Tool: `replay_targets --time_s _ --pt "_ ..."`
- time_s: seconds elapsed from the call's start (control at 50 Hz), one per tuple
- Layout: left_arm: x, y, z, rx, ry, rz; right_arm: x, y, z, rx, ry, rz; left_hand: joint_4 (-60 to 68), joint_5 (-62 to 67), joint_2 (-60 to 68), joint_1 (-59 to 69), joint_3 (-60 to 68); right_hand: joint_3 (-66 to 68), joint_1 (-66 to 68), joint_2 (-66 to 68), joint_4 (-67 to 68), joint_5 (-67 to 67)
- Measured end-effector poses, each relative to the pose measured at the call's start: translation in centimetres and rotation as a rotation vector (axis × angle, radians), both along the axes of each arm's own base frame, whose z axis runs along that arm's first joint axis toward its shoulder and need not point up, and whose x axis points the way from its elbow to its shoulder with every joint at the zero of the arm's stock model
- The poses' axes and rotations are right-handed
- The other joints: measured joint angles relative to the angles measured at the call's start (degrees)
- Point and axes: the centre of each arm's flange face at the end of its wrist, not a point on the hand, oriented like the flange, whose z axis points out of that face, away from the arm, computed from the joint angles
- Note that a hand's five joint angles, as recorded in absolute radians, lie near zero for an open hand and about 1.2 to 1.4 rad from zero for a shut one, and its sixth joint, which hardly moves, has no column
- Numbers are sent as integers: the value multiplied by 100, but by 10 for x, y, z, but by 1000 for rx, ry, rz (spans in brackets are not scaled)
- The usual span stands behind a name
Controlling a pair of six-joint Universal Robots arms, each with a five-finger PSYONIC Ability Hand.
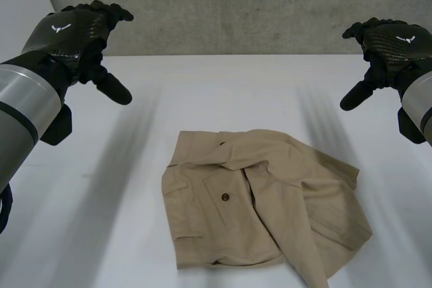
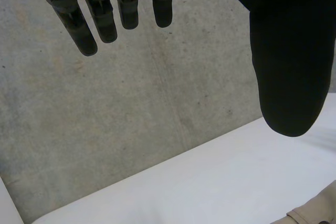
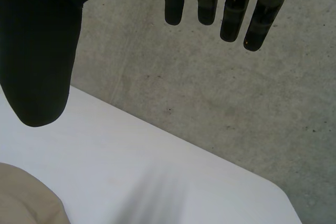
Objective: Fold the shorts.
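A pair of tan shorts (image 1: pixel 260 207) lies rumpled on the white table (image 1: pixel 101 220), near its front edge, with a button and pockets facing up and one leg folded over. My left hand (image 1: pixel 77 38) hovers high at the far left, open and holding nothing. My right hand (image 1: pixel 386 48) hovers high at the far right, open too. Both are well apart from the shorts. In the left wrist view straight fingers (image 2: pixel 100 14) point at the wall, and a corner of the shorts (image 2: pixel 317 211) peeks in. In the right wrist view the fingers (image 3: pixel 231 11) are straight, with an edge of the shorts (image 3: pixel 23 198) below the thumb.
A grey concrete wall (image 1: pixel 236 5) stands behind the table's far edge. Bare white table surrounds the shorts on the left, right and far side.
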Motion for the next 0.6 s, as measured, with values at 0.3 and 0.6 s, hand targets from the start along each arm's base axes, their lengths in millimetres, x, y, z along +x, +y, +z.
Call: replay_targets --time_s 0.3,0.6 --pt "-7 18 -37 96 -92 -66 2 1 -4 -12 61 21 0 -1 -1 0 0 0 0 0 2 0" --pt "-31 109 -123 283 -477 -459 4 1 -11 -4 111 32 823 815 844 708 732 0 0 0 2 0"
